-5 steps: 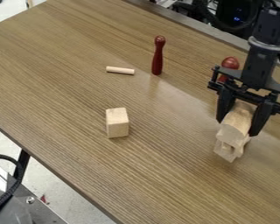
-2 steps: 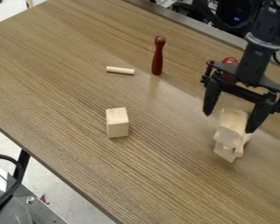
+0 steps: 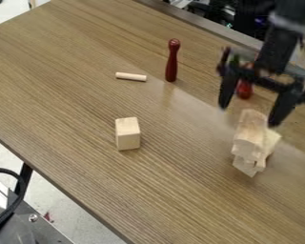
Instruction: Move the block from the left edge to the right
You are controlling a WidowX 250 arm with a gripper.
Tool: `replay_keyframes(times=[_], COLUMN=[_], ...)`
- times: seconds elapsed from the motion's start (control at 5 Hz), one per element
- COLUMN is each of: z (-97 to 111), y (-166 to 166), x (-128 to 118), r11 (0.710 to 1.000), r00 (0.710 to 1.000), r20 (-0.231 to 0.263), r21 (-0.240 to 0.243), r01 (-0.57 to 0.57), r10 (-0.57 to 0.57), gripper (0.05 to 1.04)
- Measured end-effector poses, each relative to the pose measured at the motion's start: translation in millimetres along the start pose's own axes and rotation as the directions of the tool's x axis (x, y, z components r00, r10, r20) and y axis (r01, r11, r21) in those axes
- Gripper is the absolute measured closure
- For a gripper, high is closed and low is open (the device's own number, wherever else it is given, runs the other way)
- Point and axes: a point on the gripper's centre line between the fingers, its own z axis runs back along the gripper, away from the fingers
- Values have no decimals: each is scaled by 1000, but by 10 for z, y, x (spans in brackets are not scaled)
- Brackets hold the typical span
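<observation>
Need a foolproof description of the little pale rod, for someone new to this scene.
On the wood-grain table, find the slim dark red pin standing toward the far side. The pale rod is just left of it in the picture. Unlike the pin, it's light-coloured and lies flat.

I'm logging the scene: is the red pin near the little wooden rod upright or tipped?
Upright: the red pin stands on the table, its rounded head on top, while the wooden rod lies flat.
</observation>
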Motion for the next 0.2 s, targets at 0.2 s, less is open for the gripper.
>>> replay_keyframes(times=[0.2], z=[344], y=[30], x=[-152], r11=[991], r00=[1000], r20=[-16], r21=[-133], r01=[9], r10=[-11], gripper=[84])
